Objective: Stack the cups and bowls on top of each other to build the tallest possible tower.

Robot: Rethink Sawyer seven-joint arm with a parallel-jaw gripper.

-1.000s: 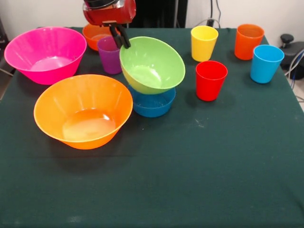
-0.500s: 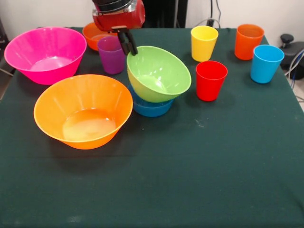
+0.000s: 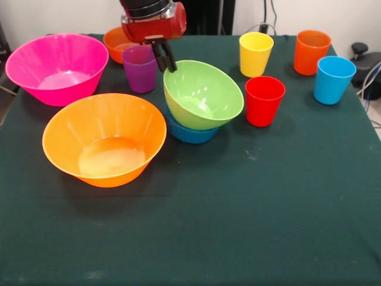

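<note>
We see a robot's pincer (image 3: pixel 166 58) clenched on the far rim of a green bowl (image 3: pixel 203 94), which tilts toward us and sits partly in a small blue bowl (image 3: pixel 189 132) near the middle of the counter (image 3: pixel 238 226). We judge the step in hand to be seating the green bowl on the blue one as the base of a tower; the next move seems to call for levelling the green bowl so it rests squarely, then letting go of the rim. A large orange bowl (image 3: pixel 104 140) stands just beside them on the picture's left, a large pink bowl (image 3: pixel 56 67) behind that, and a small orange bowl (image 3: pixel 117 43) at the far edge. A purple cup (image 3: pixel 139 68) stands close by the pincer; a red cup (image 3: pixel 264 100) stands near the green bowl on the right, with a yellow (image 3: pixel 255 53) cup behind it and orange (image 3: pixel 311 52) and light blue (image 3: pixel 332 79) cups further right. The counter wears a dark green cloth. Behind it we see a pale wall, cables and dark equipment.
</note>
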